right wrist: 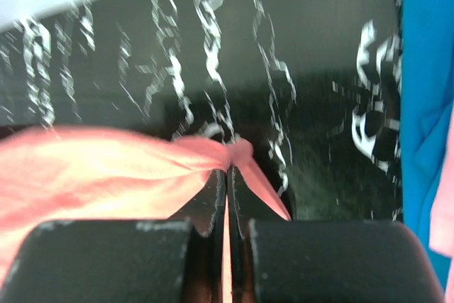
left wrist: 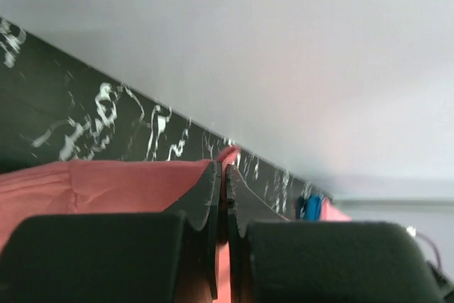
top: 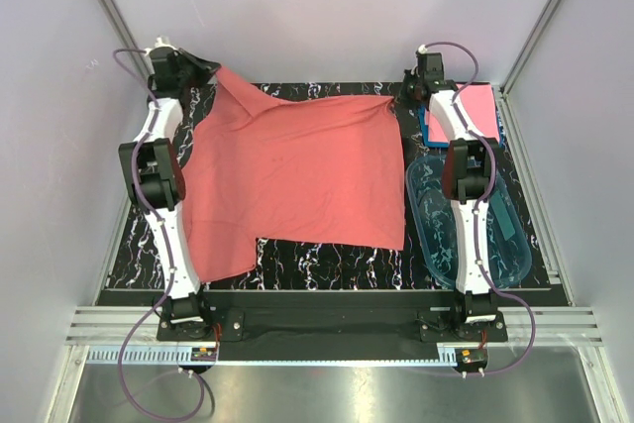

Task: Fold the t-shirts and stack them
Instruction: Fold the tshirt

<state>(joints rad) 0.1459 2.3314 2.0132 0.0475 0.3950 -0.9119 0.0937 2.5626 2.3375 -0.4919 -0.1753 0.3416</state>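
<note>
The salmon t-shirt (top: 297, 170) lies spread over the black marbled table (top: 327, 263), stretched between both grippers at the far edge. My left gripper (top: 210, 70) is shut on its far left corner, which shows in the left wrist view (left wrist: 106, 182) with the gripper (left wrist: 225, 169). My right gripper (top: 400, 98) is shut on its far right corner, which shows in the right wrist view (right wrist: 106, 172) with the gripper (right wrist: 227, 169). A folded pink t-shirt (top: 479, 106) lies on a folded blue t-shirt (top: 433, 132) at the far right; the blue one also shows in the right wrist view (right wrist: 425, 69).
A clear blue plastic tub (top: 466, 220) lies on the right side of the table, under my right arm. White walls enclose the table at the back and sides. A metal rail (top: 317, 324) runs along the near edge.
</note>
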